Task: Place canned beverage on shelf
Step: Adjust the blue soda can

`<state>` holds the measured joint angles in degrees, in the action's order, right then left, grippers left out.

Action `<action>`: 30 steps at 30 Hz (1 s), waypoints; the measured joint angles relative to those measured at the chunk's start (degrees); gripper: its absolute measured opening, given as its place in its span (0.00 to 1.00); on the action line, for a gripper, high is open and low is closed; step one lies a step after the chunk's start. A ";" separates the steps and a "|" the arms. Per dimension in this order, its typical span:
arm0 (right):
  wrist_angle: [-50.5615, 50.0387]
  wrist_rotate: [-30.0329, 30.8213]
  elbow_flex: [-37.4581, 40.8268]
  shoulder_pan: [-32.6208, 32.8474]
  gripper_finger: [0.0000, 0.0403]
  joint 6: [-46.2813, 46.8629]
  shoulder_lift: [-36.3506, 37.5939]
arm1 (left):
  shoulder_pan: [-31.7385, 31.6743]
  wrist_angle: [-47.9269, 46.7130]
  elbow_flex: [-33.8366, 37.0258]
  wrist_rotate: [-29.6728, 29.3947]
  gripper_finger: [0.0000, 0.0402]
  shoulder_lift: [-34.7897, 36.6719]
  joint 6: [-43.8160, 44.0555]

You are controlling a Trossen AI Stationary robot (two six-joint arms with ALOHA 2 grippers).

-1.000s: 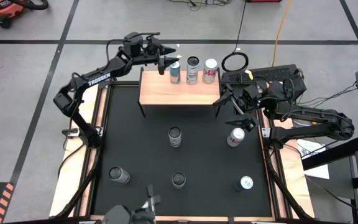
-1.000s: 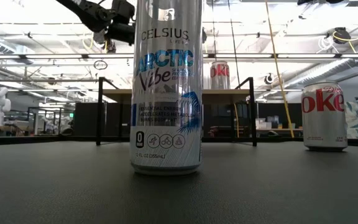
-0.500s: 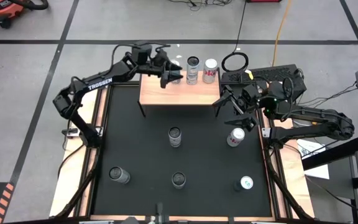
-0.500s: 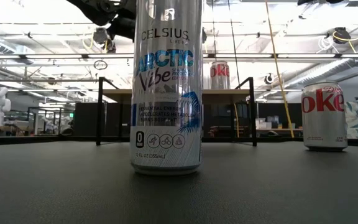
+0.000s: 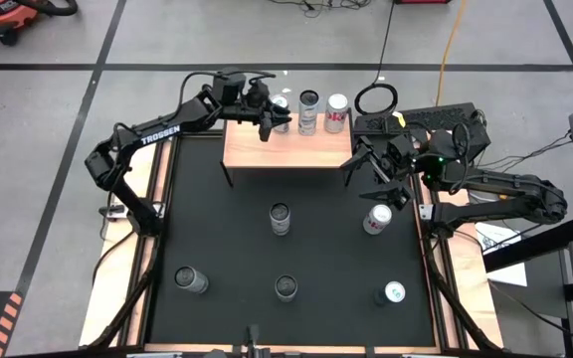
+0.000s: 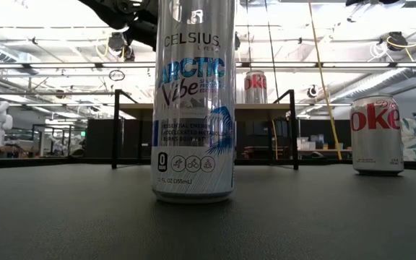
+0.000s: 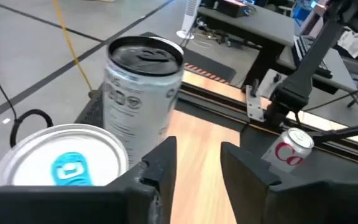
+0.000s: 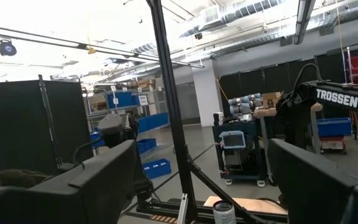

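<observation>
Left claw (image 5: pixel 273 121) sits over the shelf (image 5: pixel 288 147), fingers narrowed on nothing, its blue-labelled can (image 5: pixel 281 107) standing upright right beside it, while the right claw (image 5: pixel 369 167), spread wide and empty, has the Coke can (image 5: pixel 377 219) upright just below-front, so it's nearer.

black cable coil (image 5: pixel 376 97), red vacuum (image 5: pixel 13 12)

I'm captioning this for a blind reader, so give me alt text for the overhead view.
Seen from above, the left claw sits over the shelf by the leftmost of three cans along its back edge. The right claw hangs open off the shelf's right end, near a red and white can. Four more cans stand on the black table.
</observation>
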<state>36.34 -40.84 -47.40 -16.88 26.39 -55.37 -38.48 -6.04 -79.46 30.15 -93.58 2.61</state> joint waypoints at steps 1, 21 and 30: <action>0.00 0.00 0.00 0.00 0.86 0.00 -0.02 | 0.02 -0.20 0.00 -0.26 0.29 0.00 0.00; -0.91 0.00 0.00 -0.01 0.86 -0.03 0.00 | 0.00 -3.91 0.00 -6.14 0.18 0.00 -1.53; -1.49 0.00 0.00 -0.01 0.86 -0.03 0.00 | 0.00 -4.17 0.02 -7.33 0.18 0.00 -1.51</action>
<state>34.85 -40.84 -47.40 -16.90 26.36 -55.37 -38.48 -10.22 -79.44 22.82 -93.58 1.10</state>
